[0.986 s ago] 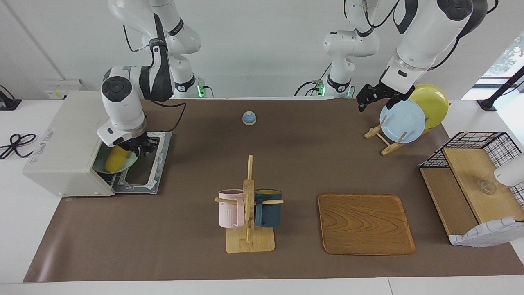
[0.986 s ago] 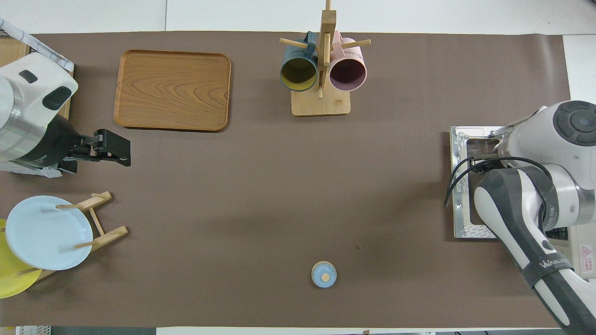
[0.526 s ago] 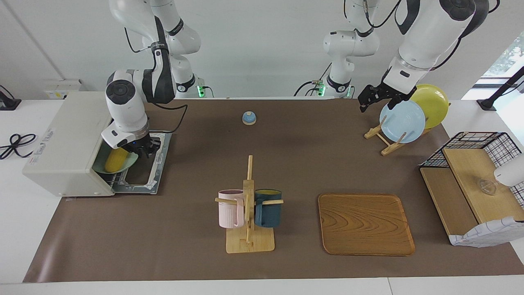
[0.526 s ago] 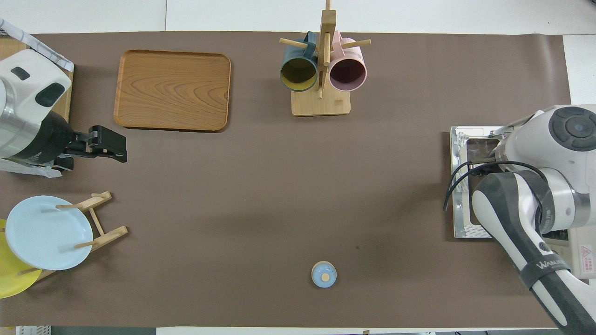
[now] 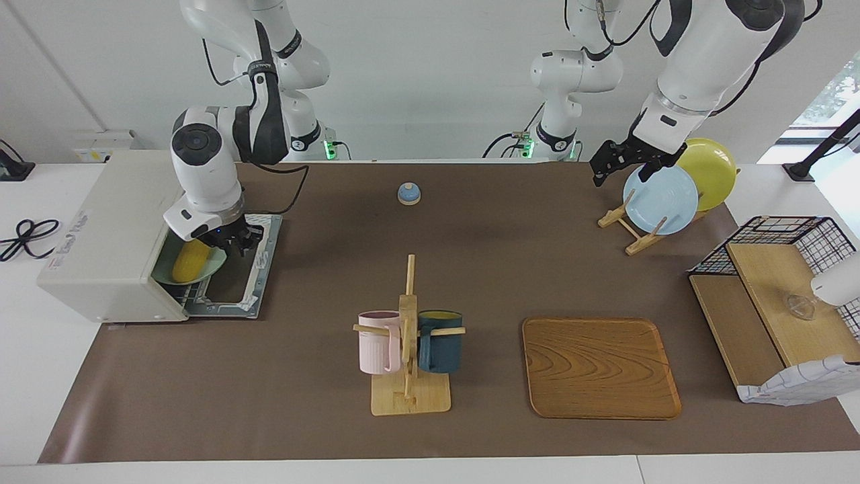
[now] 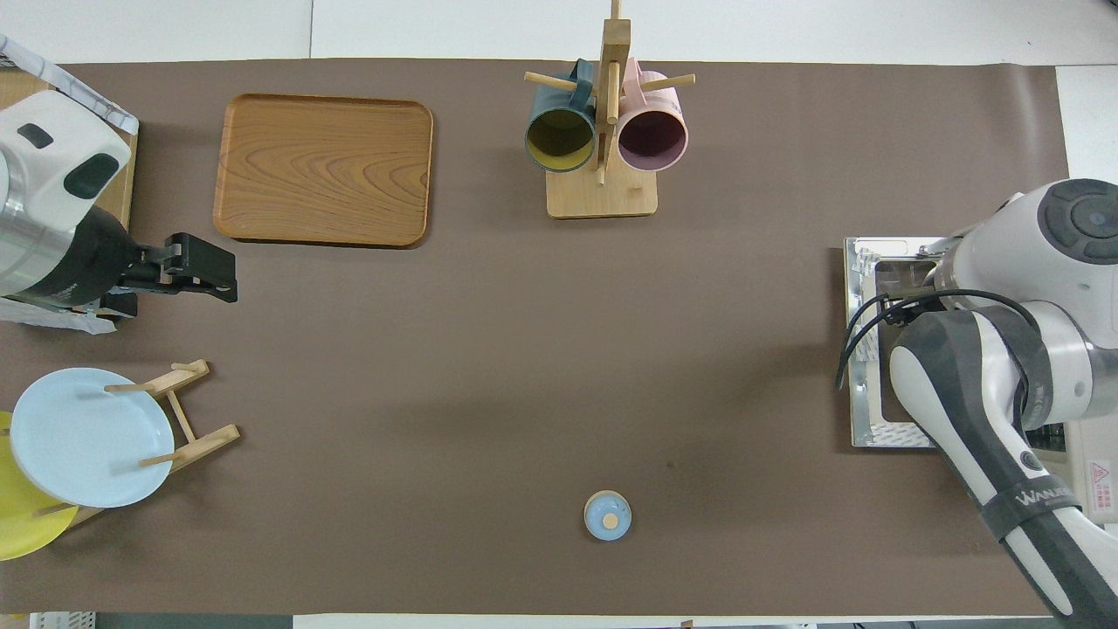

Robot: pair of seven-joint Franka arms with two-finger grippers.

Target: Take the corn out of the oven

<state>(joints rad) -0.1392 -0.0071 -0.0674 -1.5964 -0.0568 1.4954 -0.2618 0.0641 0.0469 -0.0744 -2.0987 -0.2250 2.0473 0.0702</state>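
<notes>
The off-white oven [image 5: 107, 228] stands at the right arm's end of the table, its door [image 5: 250, 269] folded down flat on the mat. The yellow corn [image 5: 191, 261] lies on a pale green plate [image 5: 213, 264] on the rack in the oven's mouth. My right gripper [image 5: 232, 240] points down over the open door, close beside the plate. In the overhead view the right arm [image 6: 1031, 297] covers the corn and the gripper, and only the door [image 6: 865, 349] shows. My left gripper [image 5: 615, 165] waits in the air beside the plate rack and also shows in the overhead view [image 6: 218, 279].
A mug stand [image 5: 408, 349] with a pink and a dark blue mug stands mid-table. A wooden tray [image 5: 600, 368] lies beside it. A rack [image 5: 631, 228] holds a blue and a yellow plate. A small blue knob [image 5: 409, 193] sits near the robots. A wire basket [image 5: 772, 235] stands at the left arm's end.
My right hand has risen a little over the oven's mouth. The corn and its plate have not moved. My left gripper has barely moved.
</notes>
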